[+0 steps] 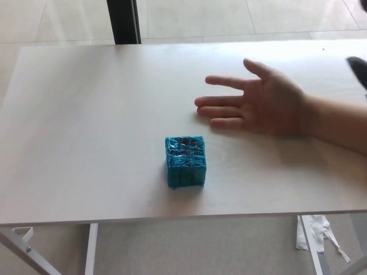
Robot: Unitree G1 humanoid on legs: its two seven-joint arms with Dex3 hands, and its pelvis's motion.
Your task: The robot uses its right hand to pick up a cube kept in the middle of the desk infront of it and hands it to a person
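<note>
Head view, the only one given, showed the cube resting on the desk about midway between its left and right edges and nearer the front edge than the far one. It was teal, wrapped in shiny film, and nothing touched it. A person's hand lay palm up and open on the desk toward the far right, its fingertips pointing left, well apart from the cube and farther back. At the right edge of the picture, level with the far right corner of the desk, a dark sliver showed; it was probably part of the robot's right hand, but too little was visible to tell how its fingers stood. The left hand did not show. Judged from this, the cube lay forward and well to the left of that sliver, so the reach would run across the person's forearm side toward the front middle.
</note>
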